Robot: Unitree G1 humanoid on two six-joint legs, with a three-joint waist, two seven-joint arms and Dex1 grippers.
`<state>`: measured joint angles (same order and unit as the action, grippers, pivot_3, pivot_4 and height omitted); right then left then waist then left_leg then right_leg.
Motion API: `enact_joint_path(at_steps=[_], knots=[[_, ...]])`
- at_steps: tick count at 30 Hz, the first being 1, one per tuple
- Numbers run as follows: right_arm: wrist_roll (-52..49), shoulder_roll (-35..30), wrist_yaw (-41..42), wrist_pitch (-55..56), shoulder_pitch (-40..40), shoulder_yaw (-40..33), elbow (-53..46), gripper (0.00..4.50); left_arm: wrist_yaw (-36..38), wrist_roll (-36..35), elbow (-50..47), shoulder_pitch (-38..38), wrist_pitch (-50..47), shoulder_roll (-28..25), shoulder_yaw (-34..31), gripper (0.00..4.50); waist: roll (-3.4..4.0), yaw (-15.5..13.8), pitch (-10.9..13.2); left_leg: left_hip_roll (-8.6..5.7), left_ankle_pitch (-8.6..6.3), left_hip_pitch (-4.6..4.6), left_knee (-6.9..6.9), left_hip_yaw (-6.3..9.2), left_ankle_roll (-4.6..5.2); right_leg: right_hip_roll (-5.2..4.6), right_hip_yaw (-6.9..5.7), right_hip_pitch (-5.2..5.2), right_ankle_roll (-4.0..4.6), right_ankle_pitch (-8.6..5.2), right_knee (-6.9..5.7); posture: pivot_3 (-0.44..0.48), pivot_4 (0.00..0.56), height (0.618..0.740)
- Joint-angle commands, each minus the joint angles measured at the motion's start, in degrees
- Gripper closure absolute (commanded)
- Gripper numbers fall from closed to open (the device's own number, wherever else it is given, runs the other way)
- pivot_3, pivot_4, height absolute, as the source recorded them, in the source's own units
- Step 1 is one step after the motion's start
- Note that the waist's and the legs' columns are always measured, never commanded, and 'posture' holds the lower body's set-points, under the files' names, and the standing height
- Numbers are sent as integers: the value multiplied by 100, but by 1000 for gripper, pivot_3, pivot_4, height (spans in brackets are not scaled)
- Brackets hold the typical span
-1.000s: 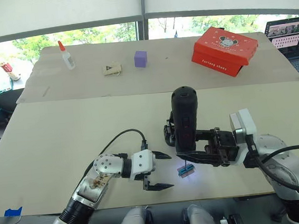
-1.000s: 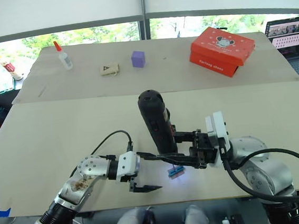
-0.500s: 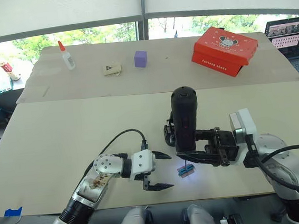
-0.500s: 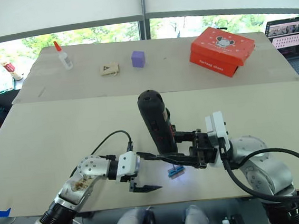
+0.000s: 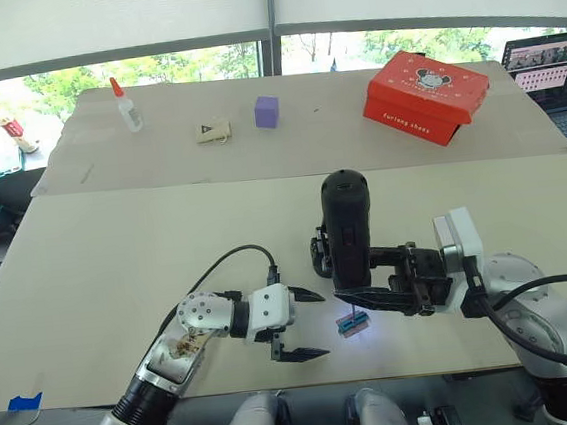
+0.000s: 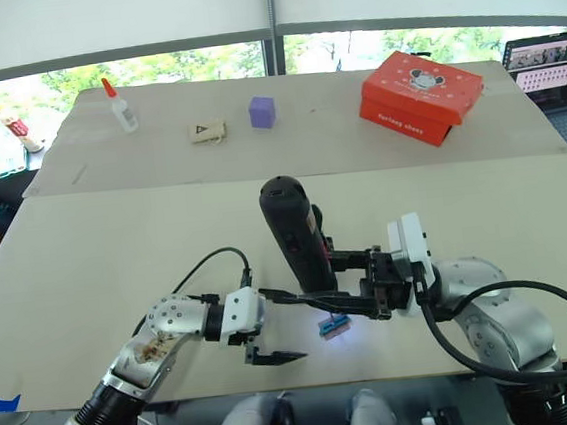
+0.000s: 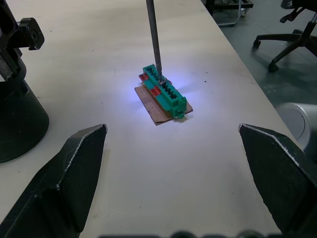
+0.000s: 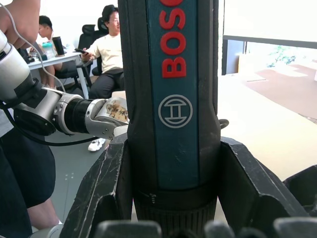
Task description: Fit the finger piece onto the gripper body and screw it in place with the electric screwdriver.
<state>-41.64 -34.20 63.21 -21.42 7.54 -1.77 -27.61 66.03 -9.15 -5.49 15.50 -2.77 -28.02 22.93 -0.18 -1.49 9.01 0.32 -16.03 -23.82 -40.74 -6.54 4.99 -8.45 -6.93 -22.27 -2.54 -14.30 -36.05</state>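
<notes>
Clamping the electric screwdriver (image 5: 348, 228) upright, the right tool (image 5: 372, 294) is gripping the thick handle low down with a finger on either side, which is leaving the bit (image 7: 152, 34) free to point straight down — in the left wrist view its tip is sitting near the middle of a small green-and-brown block (image 7: 164, 95) lying on the desk (image 5: 118, 269) in a patch of bluish light, probably from the driver's own lamp. That block is not the part named in the task but looks like a screw holder, so the driver appears to be picking up a screw from it. The gripper body (image 5: 320, 254) is standing just behind the screwdriver, largely hidden by it, and its round black base (image 7: 17, 119) is showing beside the block in the left wrist view. The left tool (image 5: 296, 324) is hovering near the block with its fingers (image 7: 69, 183) spread wide and holding nothing, seemingly ready to steady something. The finger piece cannot be picked out. Far back on the desk a red box (image 5: 425, 94) is sitting closed, its contents unseen, along with a glue bottle (image 5: 127, 105) and a purple cube (image 5: 267, 112).
</notes>
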Motion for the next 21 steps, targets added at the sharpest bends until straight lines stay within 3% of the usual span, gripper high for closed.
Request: enact_joint_path(at_steps=[1, 21], knots=[[-105, 30, 26, 202, 27, -114, -200, 2564, 19, -80, -110, 52, 39, 3, -57, 0, 0, 0, 0, 0, 0, 0, 0, 0, 0, 0, 0, 0, 0, 0, 0, 0, 150, 740], [-122, 49, -3, 174, 26, -93, -205, 2564, 1, -77, -128, 43, 17, -3, -64, 0, 0, 0, 0, 0, 0, 0, 0, 0, 0, 0, 0, 0, 0, 0, 0, 0, 150, 740]])
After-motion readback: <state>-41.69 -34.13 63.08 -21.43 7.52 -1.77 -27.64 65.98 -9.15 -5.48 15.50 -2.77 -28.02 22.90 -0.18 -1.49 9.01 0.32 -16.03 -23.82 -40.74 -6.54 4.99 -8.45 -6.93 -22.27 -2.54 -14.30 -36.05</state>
